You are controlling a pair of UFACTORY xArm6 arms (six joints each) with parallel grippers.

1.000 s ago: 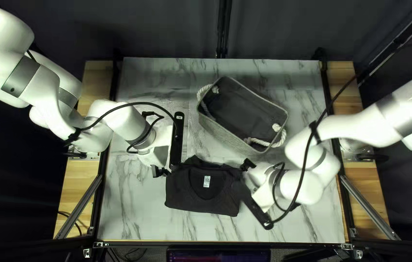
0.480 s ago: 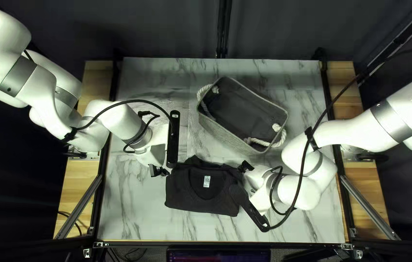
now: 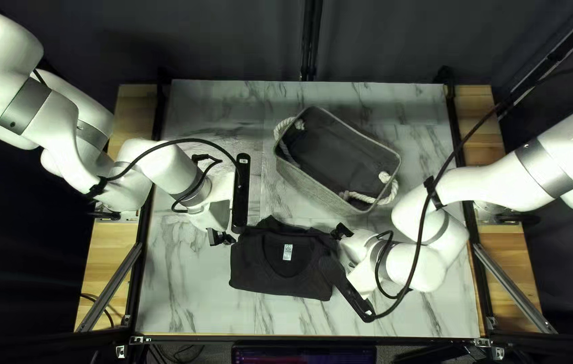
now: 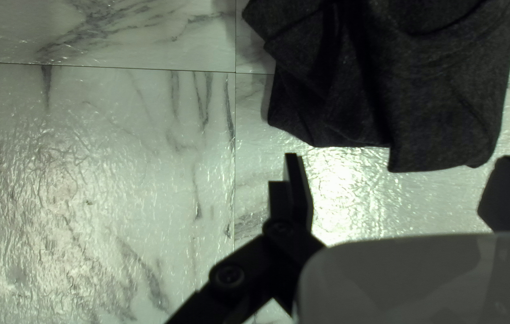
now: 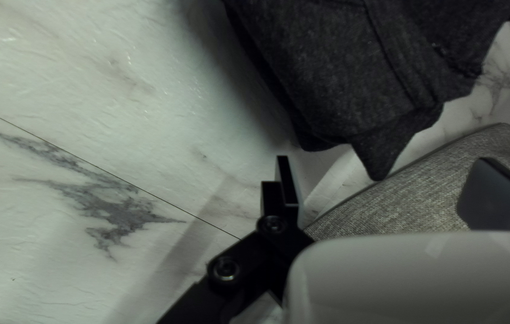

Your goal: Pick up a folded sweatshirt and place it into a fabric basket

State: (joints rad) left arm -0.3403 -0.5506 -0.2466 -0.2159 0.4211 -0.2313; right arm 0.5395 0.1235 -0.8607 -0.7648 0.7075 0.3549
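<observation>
In the top left view my left gripper (image 3: pixel 222 237) is at the left edge of the folded dark sweatshirt (image 3: pixel 280 269), and my right gripper (image 3: pixel 342 232) is by its upper right corner. Up and to the right of the garment stands the grey fabric basket (image 3: pixel 323 192) with rope handles. The left wrist view has the left gripper (image 4: pixel 396 174) open, the sweatshirt (image 4: pixel 381 78) lying ahead of its spread fingers. Likewise open in the right wrist view, the right gripper (image 5: pixel 381 180) faces a corner of the sweatshirt (image 5: pixel 339 72), with the basket's side (image 5: pixel 399 198) close by one finger.
The marble-patterned table (image 3: pixel 192 296) shows bare surface left of the sweatshirt and along the near edge. Behind the left gripper rises a black bar (image 3: pixel 240 195) on my left arm; a similar bar (image 3: pixel 354 296) on my right arm overlaps the sweatshirt's right side.
Over the last second my left gripper has shifted slightly to the left, and my right arm has moved slightly left and turned a little. The sweatshirt and basket have stayed where they were.
</observation>
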